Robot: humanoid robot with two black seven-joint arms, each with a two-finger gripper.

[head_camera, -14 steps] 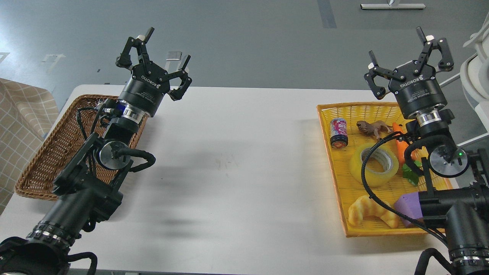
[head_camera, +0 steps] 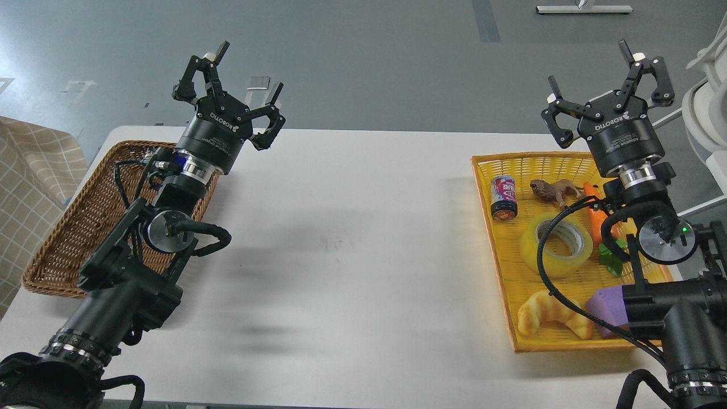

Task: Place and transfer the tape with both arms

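The tape (head_camera: 554, 245), a wide translucent yellow roll with a pale core, lies in the middle of the yellow tray (head_camera: 494, 238) at the right; a black cable of my right arm crosses in front of it. My right gripper (head_camera: 610, 85) is open and empty, raised high above the tray's far edge, well above and behind the tape. My left gripper (head_camera: 230, 76) is open and empty, raised above the far right corner of the brown wicker basket (head_camera: 74, 227) at the left.
In the yellow tray lie a soda can (head_camera: 504, 196), a toy lion (head_camera: 554, 190), an orange carrot (head_camera: 595, 218), a golden croissant (head_camera: 550, 321) and a purple piece (head_camera: 605, 304). The white table (head_camera: 352, 238) lies between basket and tray. A checked cloth (head_camera: 28, 187) hangs at the left.
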